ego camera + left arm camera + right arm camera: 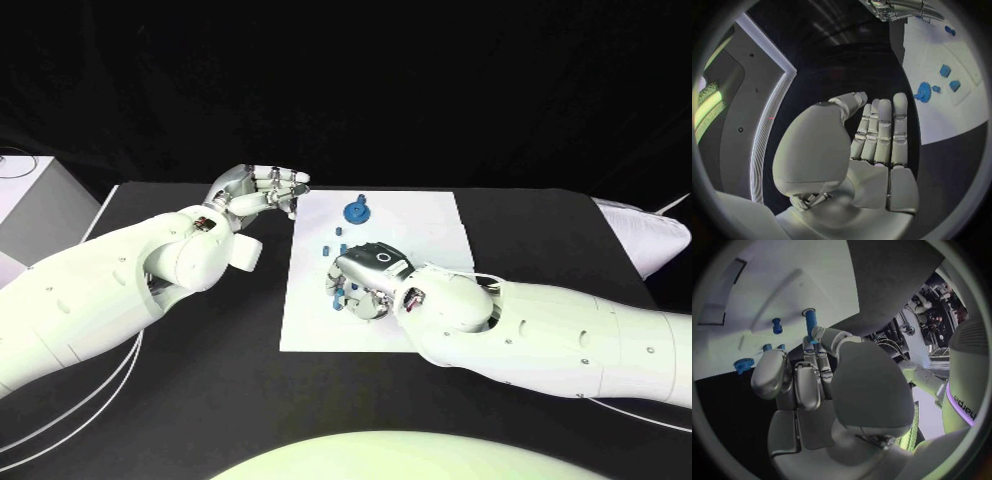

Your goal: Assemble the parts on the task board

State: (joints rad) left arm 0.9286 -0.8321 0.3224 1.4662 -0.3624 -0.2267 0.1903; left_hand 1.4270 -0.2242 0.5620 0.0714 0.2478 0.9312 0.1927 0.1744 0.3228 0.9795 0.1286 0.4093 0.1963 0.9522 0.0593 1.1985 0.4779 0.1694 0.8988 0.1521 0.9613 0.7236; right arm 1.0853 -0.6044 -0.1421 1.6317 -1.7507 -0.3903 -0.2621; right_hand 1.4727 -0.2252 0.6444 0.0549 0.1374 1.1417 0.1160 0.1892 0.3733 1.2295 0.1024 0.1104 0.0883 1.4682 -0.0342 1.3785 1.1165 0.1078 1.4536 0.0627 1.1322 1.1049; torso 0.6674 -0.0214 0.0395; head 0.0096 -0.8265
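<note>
head view: the flat white rectangular task board (418,225) lies on the black table (548,220). the left hand (263,190) sits just beside the board's far left corner, off the board, fingers curled in on nothing. the right hand (368,280) rests over the board's near middle, small blue plastic parts (335,299) showing beside its fingers. a round blue gear-like part (355,211) lies on the board beyond the right hand, between the two hands.

left wrist view: the left hand (873,145) holds nothing, fingers together. the gear-like part (923,92) lies on the board (942,115) past the fingertips.

right wrist view: the right hand (817,375) pinches a slim blue cylindrical peg (810,325) at its fingertips, over the board (786,285). a short blue peg (777,325) stands beside it.
</note>
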